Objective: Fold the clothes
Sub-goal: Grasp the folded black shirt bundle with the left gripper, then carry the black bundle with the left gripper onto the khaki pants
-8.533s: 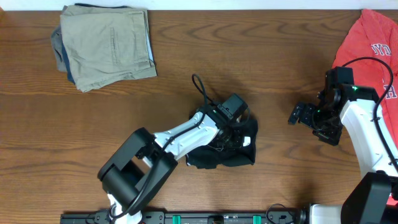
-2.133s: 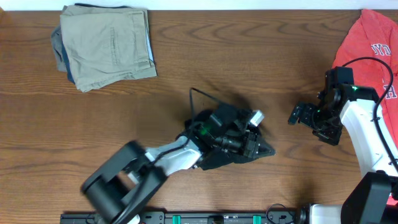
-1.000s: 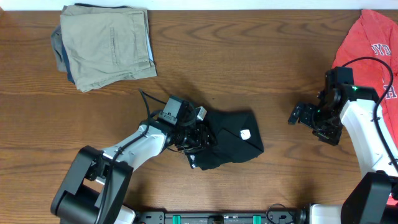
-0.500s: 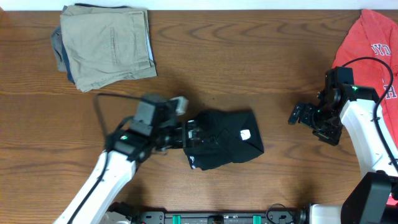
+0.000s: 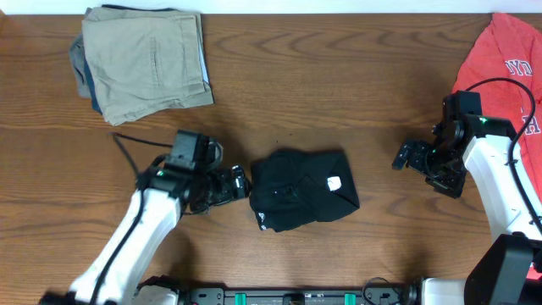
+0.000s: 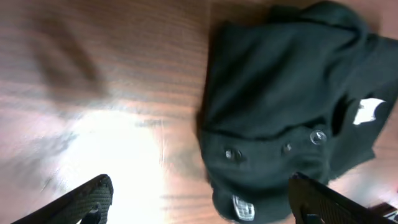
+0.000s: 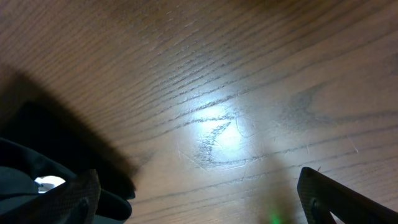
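- The black garment [image 5: 303, 188] lies in a compact bundle near the middle of the table [image 5: 356, 93], its white tag [image 5: 334, 181] facing up on the right half.
- A small white logo [image 5: 263, 222] peeks out at the bundle's lower left corner.
- The left gripper [image 5: 240, 182] sits just beside the garment's left edge with its fingers spread wide and nothing between them.
- From the left wrist camera, the two fingertips [image 6: 93, 194] stand at opposite sides of the frame, with bare wood and the near edge of the black fabric between them.
- That same view shows a row of small buttons [image 6: 317, 137] across the garment, though the picture is blurred.
- On the right side, the right gripper [image 5: 408, 158] hangs well apart from the black garment, pointing down at the bare table.
- Its jaws are fully spread too, gripping nothing; its wrist view is mostly wood grain.
- The red tee [image 5: 500, 59] with white lettering is heaped in the far right corner, behind the right arm.
- In the far left corner rests a folded stack [image 5: 144, 63], khaki on top with darker cloth under it.
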`<action>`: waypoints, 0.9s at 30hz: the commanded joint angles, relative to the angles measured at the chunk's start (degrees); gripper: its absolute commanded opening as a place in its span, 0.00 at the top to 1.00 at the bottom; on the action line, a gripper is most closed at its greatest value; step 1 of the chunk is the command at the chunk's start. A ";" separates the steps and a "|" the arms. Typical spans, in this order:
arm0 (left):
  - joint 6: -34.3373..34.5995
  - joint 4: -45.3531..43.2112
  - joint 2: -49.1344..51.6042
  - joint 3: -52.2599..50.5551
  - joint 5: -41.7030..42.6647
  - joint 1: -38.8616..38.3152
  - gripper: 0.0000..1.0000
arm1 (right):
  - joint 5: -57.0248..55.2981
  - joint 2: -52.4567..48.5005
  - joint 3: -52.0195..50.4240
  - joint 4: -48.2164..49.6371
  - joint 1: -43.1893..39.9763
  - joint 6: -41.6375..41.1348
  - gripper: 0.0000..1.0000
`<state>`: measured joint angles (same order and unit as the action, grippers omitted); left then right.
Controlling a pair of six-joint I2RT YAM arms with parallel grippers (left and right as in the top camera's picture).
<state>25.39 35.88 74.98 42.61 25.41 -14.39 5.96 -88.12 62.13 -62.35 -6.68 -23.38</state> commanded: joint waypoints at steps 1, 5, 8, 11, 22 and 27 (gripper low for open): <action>-1.81 -2.84 6.27 -0.39 4.63 0.17 0.09 | 0.04 0.15 0.42 -0.02 -0.07 0.74 0.02; -3.06 -9.46 14.56 -0.39 12.90 0.17 0.10 | 0.07 0.15 0.42 -0.02 -0.07 0.74 0.01; -4.83 -13.05 19.23 -0.39 18.05 0.17 0.09 | 0.07 0.15 0.42 -0.02 -0.07 0.74 0.01; -5.05 -15.08 22.62 -0.39 20.70 0.17 0.09 | 0.07 0.15 0.42 -0.02 -0.07 0.74 0.01; -5.40 -19.78 25.24 -0.37 19.91 -0.48 0.63 | 0.07 0.15 0.42 -0.02 -0.07 0.74 0.01; -5.07 -17.03 25.24 1.79 14.03 -0.39 0.89 | 0.07 0.15 0.42 -0.02 -0.07 0.74 0.01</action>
<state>20.78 17.02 99.63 43.27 45.71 -14.70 5.96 -88.12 62.13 -62.35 -6.68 -23.38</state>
